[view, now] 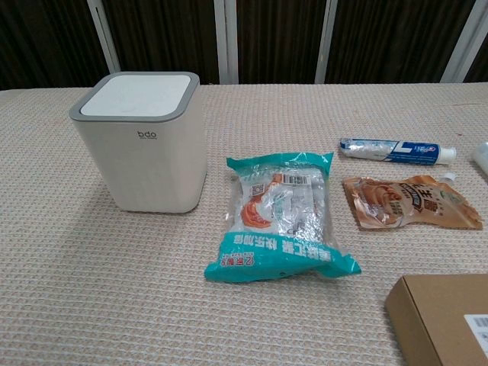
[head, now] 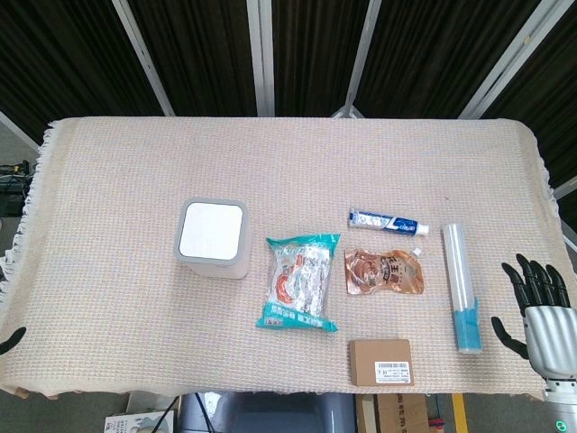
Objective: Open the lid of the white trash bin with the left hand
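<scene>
The white trash bin (head: 214, 238) stands left of centre on the table, its flat lid (head: 212, 231) down and framed by a grey rim. The chest view shows the bin (view: 141, 141) upright with its lid (view: 137, 94) flat. Only a black tip of my left hand (head: 11, 340) shows at the far left edge of the head view, well to the left of the bin and apart from it. My right hand (head: 541, 302) hovers at the table's right edge, fingers spread and holding nothing. Neither hand appears in the chest view.
Right of the bin lie a teal snack bag (head: 298, 282), a brown snack pouch (head: 385, 271), a toothpaste tube (head: 388, 220), a clear tube with a blue end (head: 461, 287) and a cardboard box (head: 380, 362). A woven cloth (head: 117, 180) covers the table.
</scene>
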